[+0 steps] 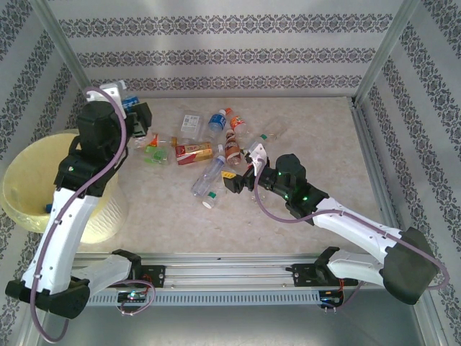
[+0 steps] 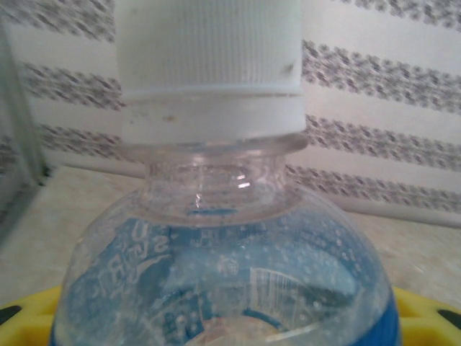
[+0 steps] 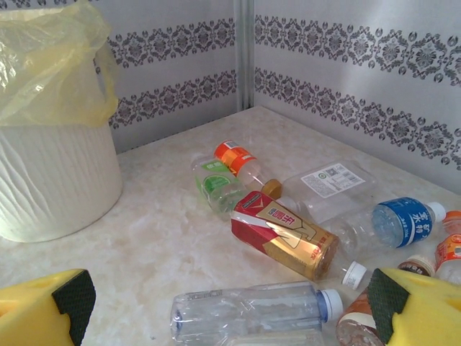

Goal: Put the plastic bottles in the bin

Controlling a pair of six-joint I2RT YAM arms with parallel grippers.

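The left arm is raised at the far left of the table (image 1: pixel 317 137). The left gripper (image 1: pixel 134 119) is clamped on a held bottle (image 2: pixel 216 281). The left wrist view shows that bottle very close: white cap (image 2: pixel 209 50), blue label, a yellow finger at each lower corner. In the top view the gripper appears just past the far right rim of the bin (image 1: pixel 25 198).

The bin stands on the table near its left edge, lined with a yellow bag (image 3: pixel 50 65).

The right gripper (image 1: pixel 243 164) is well above the middle of the table with its yellow fingers (image 3: pixel 43 317) spread wide apart and nothing between them. A clear bottle (image 3: pixel 245 310) lies on its side just ahead of them.

Other bottles lie scattered beyond it:
- A red bottle (image 3: pixel 284 234) lies just behind the clear one.
- A blue bottle (image 3: pixel 400 220) lies to the right.
- An orange bottle (image 3: pixel 238 160) and a green bottle (image 3: pixel 216 186) lie side by side, nearer the bin.
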